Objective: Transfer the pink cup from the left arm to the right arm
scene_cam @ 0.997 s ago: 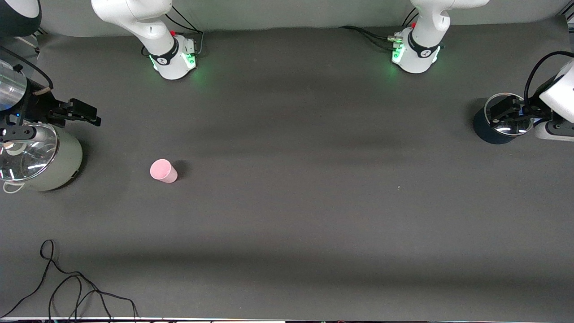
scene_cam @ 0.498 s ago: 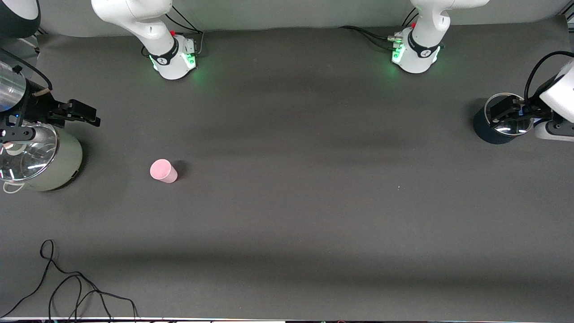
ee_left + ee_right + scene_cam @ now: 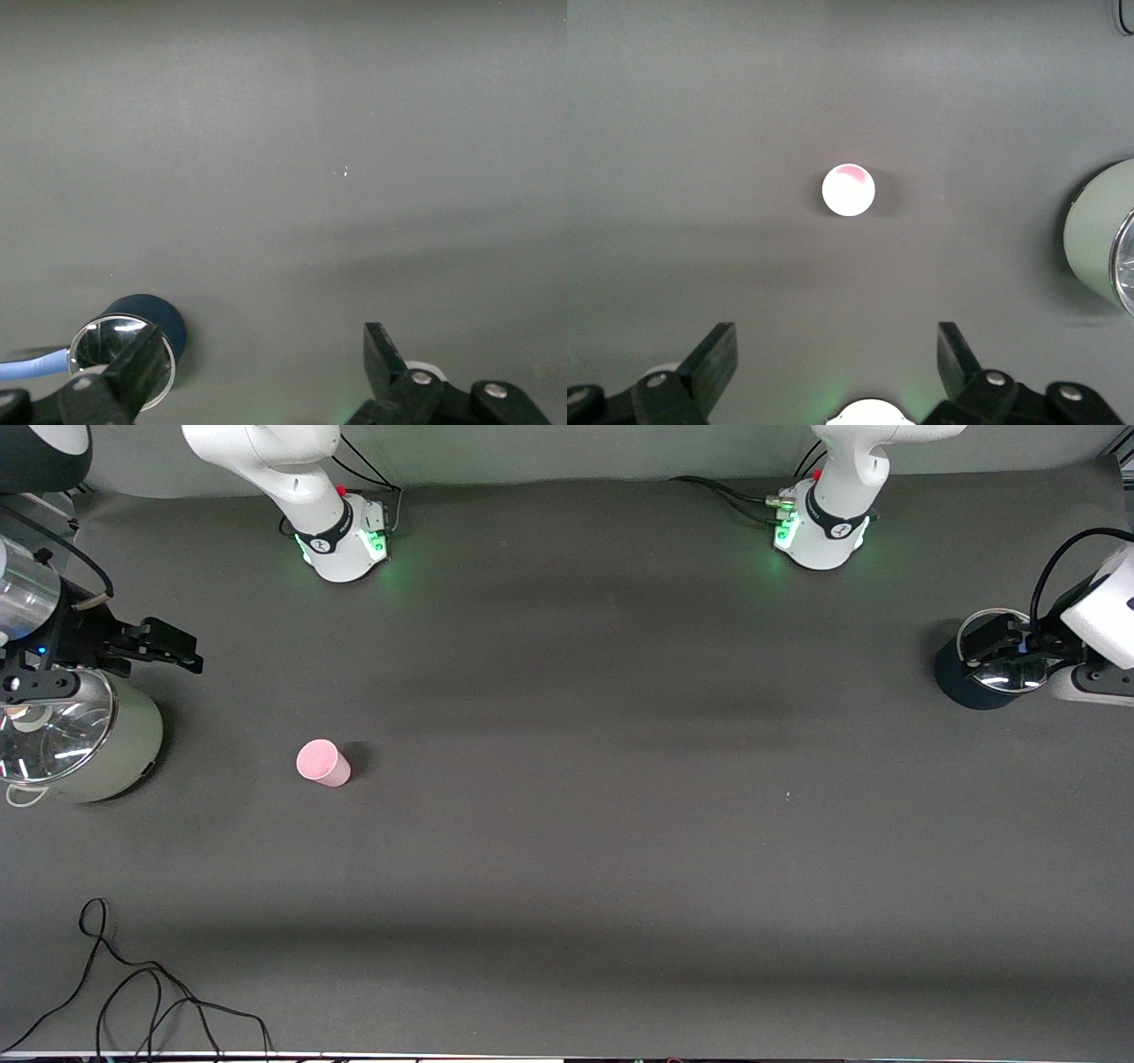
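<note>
The pink cup [image 3: 322,763] stands alone on the dark table toward the right arm's end; in the right wrist view the pink cup [image 3: 849,189] shows from above, well clear of the jaws. My right gripper [image 3: 99,666] hangs open over the pale green pot, holding nothing, and its jaws [image 3: 836,332] are spread wide over bare table. At the left arm's end, my left gripper [image 3: 1005,651] hovers over the dark blue pot. It is open [image 3: 263,336] and empty.
A pale green pot [image 3: 106,748] with a glass lid stands at the right arm's end, nearer that end than the cup. A dark blue pot [image 3: 961,682] with a glass lid sits at the left arm's end. A black cable [image 3: 133,992] lies by the front edge.
Both arms have shifted only slightly over their pots. The pink cup has not moved, and both grippers stay open.
</note>
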